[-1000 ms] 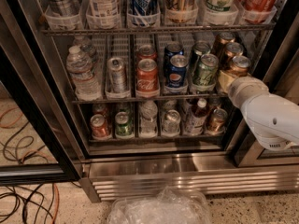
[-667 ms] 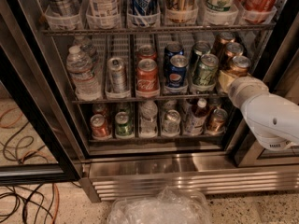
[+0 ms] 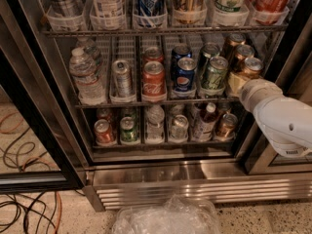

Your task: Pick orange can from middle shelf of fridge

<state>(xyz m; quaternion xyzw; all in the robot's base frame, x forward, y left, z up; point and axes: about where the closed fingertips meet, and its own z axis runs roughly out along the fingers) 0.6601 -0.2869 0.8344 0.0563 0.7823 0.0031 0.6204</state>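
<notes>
The fridge (image 3: 146,172) stands open. On its middle shelf (image 3: 122,103), three copper-orange cans line up in the far right lane: front (image 3: 252,66), middle (image 3: 243,53), back (image 3: 233,40). Left of them are green cans (image 3: 213,73), blue Pepsi cans (image 3: 185,76), red Coca-Cola cans (image 3: 153,79), a silver can (image 3: 122,77) and a water bottle (image 3: 84,76). My gripper (image 3: 236,83), at the end of the white arm (image 3: 282,118), reaches in from the right and sits at the lower front of the front orange can, hiding its lower part.
The rack above holds tall cans (image 3: 150,1). The lower shelf holds small cans and bottles (image 3: 155,125). The black-edged glass door (image 3: 34,145) hangs open at left. A crumpled clear plastic bag (image 3: 165,218) and cables (image 3: 19,213) lie on the floor.
</notes>
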